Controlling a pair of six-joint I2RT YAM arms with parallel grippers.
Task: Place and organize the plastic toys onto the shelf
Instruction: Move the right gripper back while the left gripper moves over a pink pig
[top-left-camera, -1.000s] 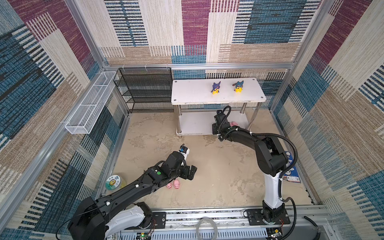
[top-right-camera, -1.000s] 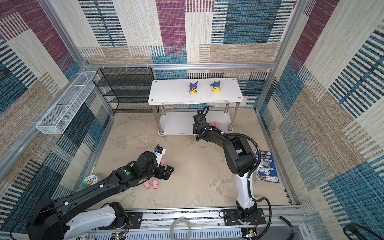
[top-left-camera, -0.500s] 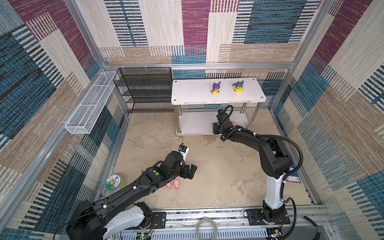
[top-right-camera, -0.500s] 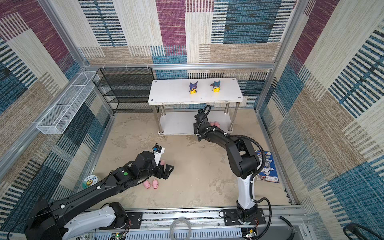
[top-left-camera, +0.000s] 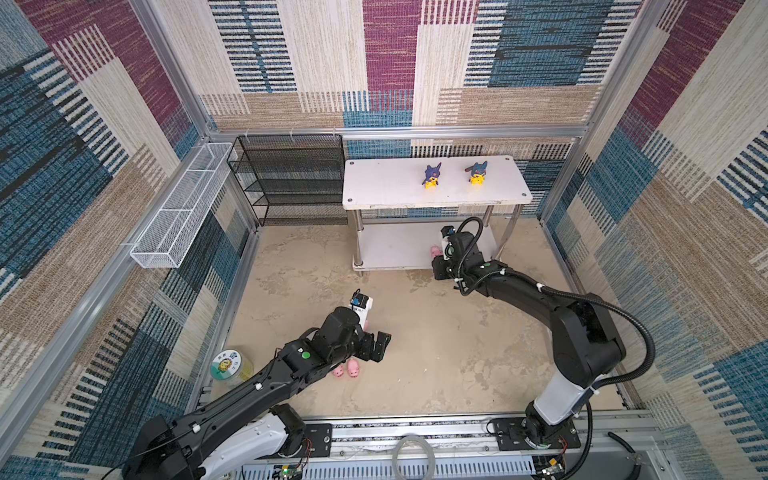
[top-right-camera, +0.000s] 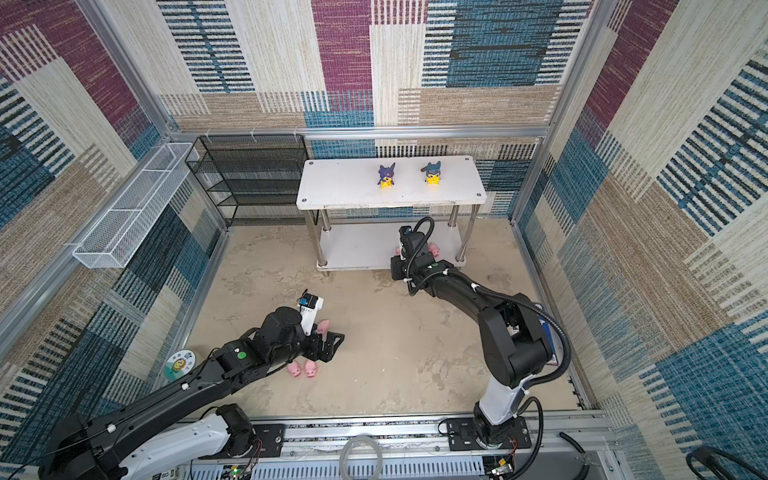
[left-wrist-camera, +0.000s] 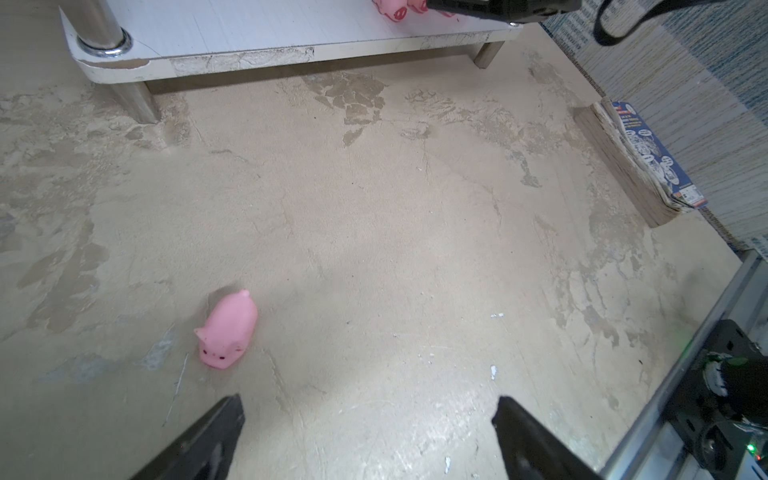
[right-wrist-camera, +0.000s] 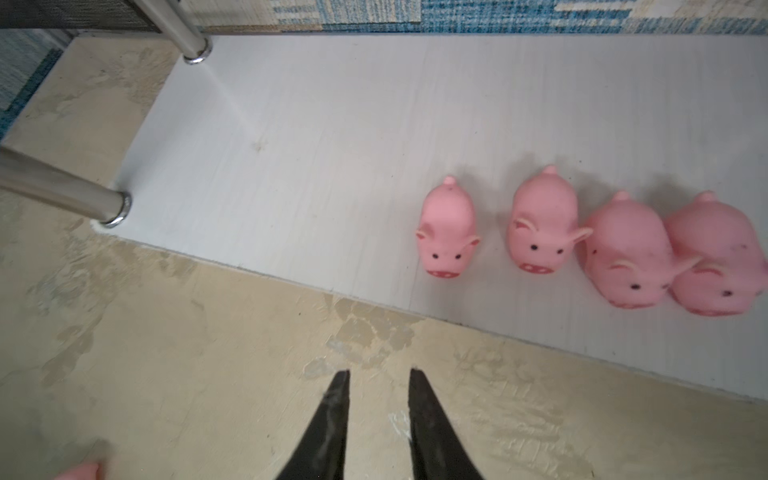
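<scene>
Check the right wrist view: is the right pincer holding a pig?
No, the right pincer is partly open with nothing in it, and the four pigs stand clear of it on the shelf's lower tier.

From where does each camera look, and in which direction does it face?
Top views: high at the front, facing down; left arm, right arm, whole shelf show.
Left wrist: on the left arm, facing across the floor toward the shelf; open left gripper shows.
Right wrist: on the right arm, facing down at four pink pigs; partly open right gripper shows.
Shared: both wrist views see the shelf's lower tier.
</scene>
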